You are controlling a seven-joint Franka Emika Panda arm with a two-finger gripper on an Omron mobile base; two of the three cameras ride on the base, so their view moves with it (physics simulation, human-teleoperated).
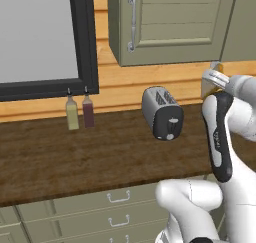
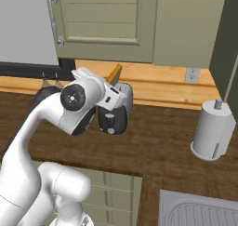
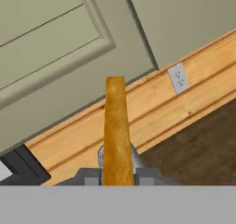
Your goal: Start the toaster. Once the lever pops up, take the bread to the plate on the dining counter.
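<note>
While clamped on the bread point(image 3: 115, 126), gripper point(image 3: 116, 174) aloft near the toaster point(image 1: 162, 112).

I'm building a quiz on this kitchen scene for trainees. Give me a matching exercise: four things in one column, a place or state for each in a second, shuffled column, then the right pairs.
Things:
1. bread
2. toaster
3. paper towel roll
4. two small bottles

Places or states:
A. standing on the worktop near the sink corner
B. below the black-framed window, at the wall
C. on the worktop under the wall cabinet, black end face toward the camera
D. clamped edge-on in the gripper, lifted off the worktop

Pairs: 1-D, 2-C, 3-A, 4-B
</note>
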